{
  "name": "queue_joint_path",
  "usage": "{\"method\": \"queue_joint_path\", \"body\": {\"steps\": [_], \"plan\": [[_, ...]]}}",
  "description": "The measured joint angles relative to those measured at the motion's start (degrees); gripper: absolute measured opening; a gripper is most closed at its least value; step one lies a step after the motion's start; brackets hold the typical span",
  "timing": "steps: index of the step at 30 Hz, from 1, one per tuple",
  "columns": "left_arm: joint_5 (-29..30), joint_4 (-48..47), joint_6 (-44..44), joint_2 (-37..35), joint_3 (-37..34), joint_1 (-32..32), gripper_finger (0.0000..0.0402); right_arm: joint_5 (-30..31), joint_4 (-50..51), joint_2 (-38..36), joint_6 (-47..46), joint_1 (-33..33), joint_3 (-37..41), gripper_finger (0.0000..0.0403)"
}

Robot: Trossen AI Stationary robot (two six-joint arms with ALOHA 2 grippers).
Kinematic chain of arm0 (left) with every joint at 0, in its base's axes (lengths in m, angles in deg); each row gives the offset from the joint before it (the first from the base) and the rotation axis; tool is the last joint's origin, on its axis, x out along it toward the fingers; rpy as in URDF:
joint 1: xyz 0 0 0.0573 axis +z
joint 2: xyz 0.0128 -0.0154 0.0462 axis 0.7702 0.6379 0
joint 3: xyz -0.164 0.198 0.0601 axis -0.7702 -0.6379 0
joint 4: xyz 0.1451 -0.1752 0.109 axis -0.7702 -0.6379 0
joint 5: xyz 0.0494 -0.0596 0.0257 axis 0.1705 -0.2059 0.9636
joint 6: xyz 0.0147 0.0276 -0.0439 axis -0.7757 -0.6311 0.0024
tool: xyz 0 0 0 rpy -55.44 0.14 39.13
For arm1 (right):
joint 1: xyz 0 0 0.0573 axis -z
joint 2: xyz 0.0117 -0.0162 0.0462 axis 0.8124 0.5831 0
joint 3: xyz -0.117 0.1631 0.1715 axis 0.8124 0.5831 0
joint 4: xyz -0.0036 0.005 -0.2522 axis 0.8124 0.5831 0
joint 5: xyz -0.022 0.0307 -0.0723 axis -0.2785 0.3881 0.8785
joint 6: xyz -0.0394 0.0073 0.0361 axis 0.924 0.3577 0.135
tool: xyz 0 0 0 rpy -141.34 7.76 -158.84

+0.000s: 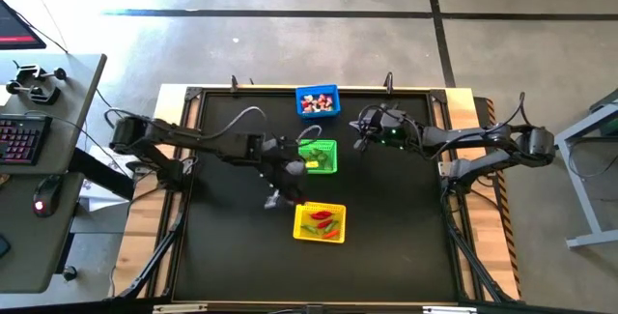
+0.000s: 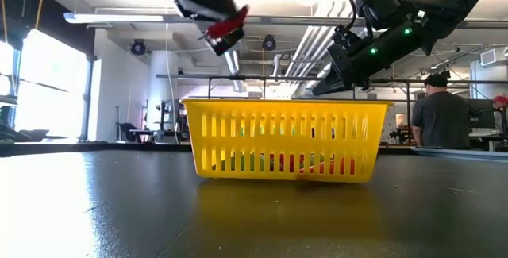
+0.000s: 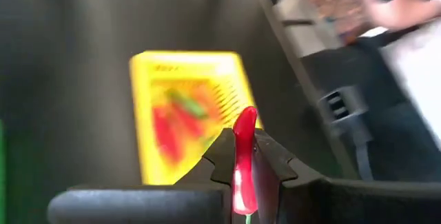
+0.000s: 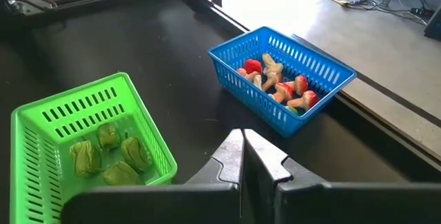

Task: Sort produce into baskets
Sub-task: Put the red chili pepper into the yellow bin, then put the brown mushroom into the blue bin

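Observation:
My left gripper is shut on a slim red chilli. In the low view it hangs in the air above the left part of the yellow basket. That basket holds red chillies and a green bit. The green basket holds green leafy bits, and the blue basket holds white-and-red mushroom bits. My right gripper is shut with nothing in it, and it hovers right of the green basket. My left gripper pinches the red chilli between its two fingers, at the chilli's middle. The chilli lies along the fingers. Its red end sticks out past the fingertips, and its green stem end points back. It is lifted clear, the fingers slanting downward.
The three baskets stand in a line down the middle of the black table, blue farthest, yellow nearest. A raised frame rims the table. A person stands in the room beyond. Bare black surface lies left, right and in front of the yellow basket.

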Motion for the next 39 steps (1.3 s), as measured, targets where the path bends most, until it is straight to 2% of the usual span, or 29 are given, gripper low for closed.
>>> {"method": "queue_joint_path", "body": {"steps": [6, 11, 16, 21, 29, 33, 36, 39], "plan": [[-11.53, 9.35, 8.49, 8.81, 1.56, -1.96, 0.0008, -0.01, 0.49, 0.00, -0.67, 0.00, 0.00, 0.0000], [-12.20, 7.28, 8.99, 15.51, 4.60, -2.30, 0.0008, 0.00, 0.76, 0.02, -0.65, 0.00, 0.00, 0.0000], [-8.53, 4.49, 7.58, 19.37, 7.26, -2.47, 0.0010, 0.01, 1.15, 0.02, -0.64, 0.00, 0.00, 0.0000], [2.30, 1.25, 1.79, 19.62, 7.83, -3.19, 0.0022, -0.01, 1.80, 0.02, -0.04, 0.00, -0.02, 0.0000], [6.62, -0.49, -3.41, 19.28, 7.81, -3.20, 0.0098, -0.01, 7.65, 0.02, 3.46, 0.00, -0.02, 0.0000], [8.28, -0.52, -6.17, 19.24, 7.81, -3.20, 0.0132, 0.10, 12.58, 0.02, -0.54, 0.73, -0.02, 0.0001], [8.35, -0.04, -7.79, 19.11, 7.81, -3.15, 0.0148, 5.27, 17.50, 0.02, -6.04, 2.22, -0.02, 0.0011], [8.26, 0.49, -8.94, 18.70, 7.74, -2.97, 0.0155, 12.70, 23.67, 0.02, -13.07, 4.30, -0.02, 0.0040]]}}
